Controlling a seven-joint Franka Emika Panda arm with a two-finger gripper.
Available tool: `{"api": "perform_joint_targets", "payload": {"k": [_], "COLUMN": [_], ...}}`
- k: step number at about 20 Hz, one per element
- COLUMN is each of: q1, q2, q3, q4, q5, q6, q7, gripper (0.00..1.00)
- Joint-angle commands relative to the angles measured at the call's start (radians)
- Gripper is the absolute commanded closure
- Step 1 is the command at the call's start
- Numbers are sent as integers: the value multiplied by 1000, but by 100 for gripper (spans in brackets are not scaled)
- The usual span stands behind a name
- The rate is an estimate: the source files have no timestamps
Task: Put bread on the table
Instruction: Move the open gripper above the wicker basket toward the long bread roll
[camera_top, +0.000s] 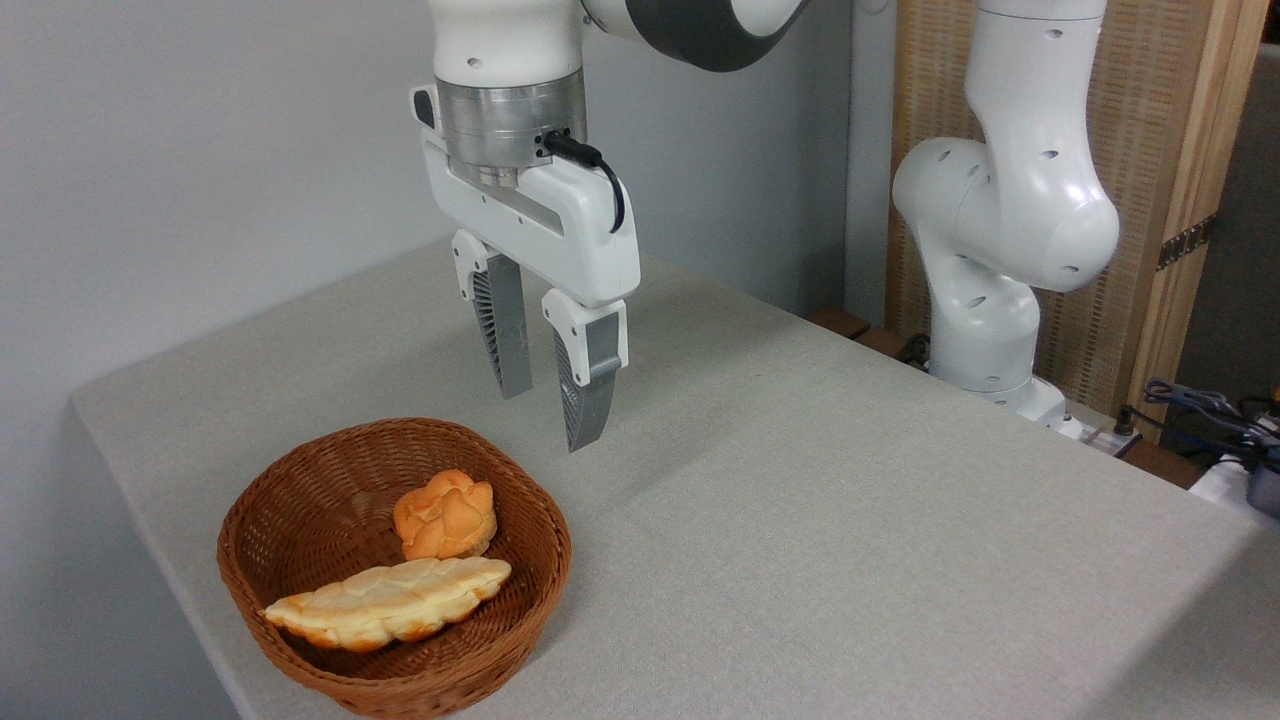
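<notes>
Inside the brown wicker basket (395, 560), near its front wall: the bread (390, 602), long and braided, pale cream with golden edges, lying flat and reaching nearly from one side wall to the other. Just behind it in the same basket, touching or almost touching its right end: a small round knotted orange bun (446, 516). Above and behind the basket's far rim, well clear of it: the gripper (548, 393), pointing down, grey ribbed fingers (587, 385) apart, nothing between them. Directly over the bread, no arm part in the way; only the basket's raised wall around it and the bun crowding its back edge. Under the basket, near the front left corner: the table (800, 520), light grey and speckled, bare to the right of the basket. Far right of the basket, past the table edge: the arm's white base (985, 340), a wooden screen (1160, 150), and some dark cables (1200, 400).
</notes>
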Motion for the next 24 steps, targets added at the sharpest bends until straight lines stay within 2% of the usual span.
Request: {"api": "perform_joint_targets", "payload": {"k": [1, 24], "q1": [-7, -7], "q2": [-3, -2], "q3": [14, 13], "q4": [14, 44], "q5": [-2, -3], "q6": [-28, -29], "q7": [-7, 6], "gripper": [0, 0]}}
